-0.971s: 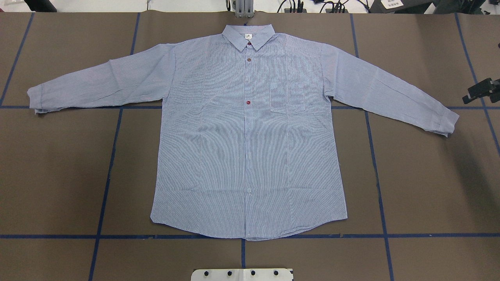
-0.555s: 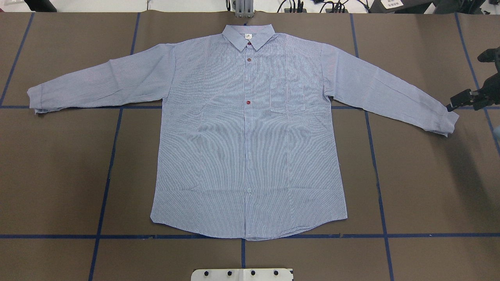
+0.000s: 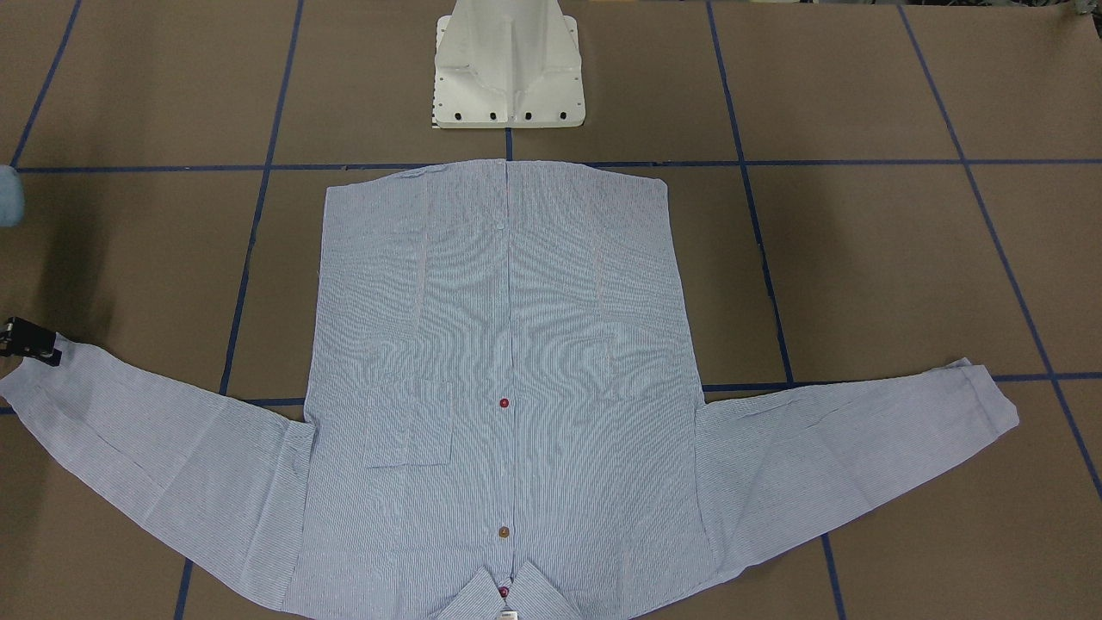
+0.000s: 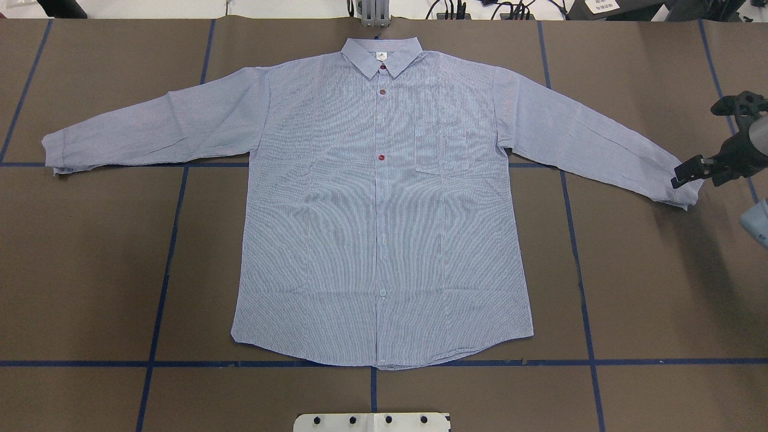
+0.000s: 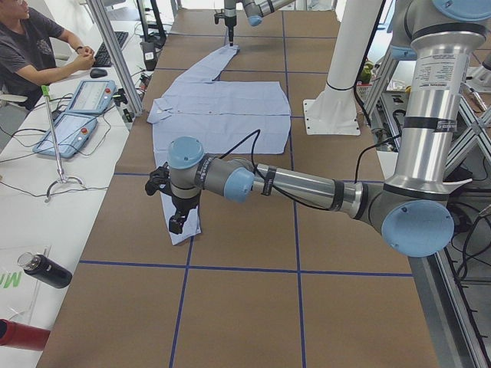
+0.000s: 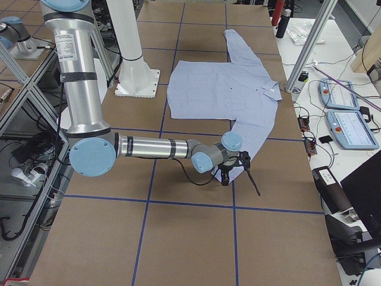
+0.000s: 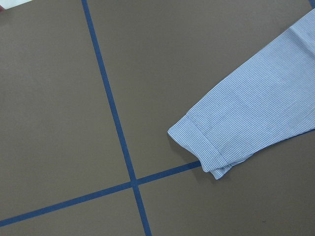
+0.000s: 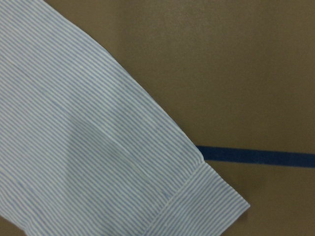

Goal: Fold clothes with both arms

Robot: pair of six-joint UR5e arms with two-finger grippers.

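At the table's point(image 4: 90, 270) centre, the shirt point(image 4: 360, 240) lies flat and buttoned, with its sleeves spread toward both ends. Right gripper point(image 4: 683, 173) meets the right cuff point(image 4: 687, 191), its arm cut off by the frame. Left gripper point(image 5: 176, 222) hangs over the left cuff point(image 7: 202, 142). Whether either pair of jaws is parted or closed cannot be told.

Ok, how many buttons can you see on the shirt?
4 on the shirt: one button at the collar, one just below, one level with the pocket, a pale one near the hem. More may be hidden.
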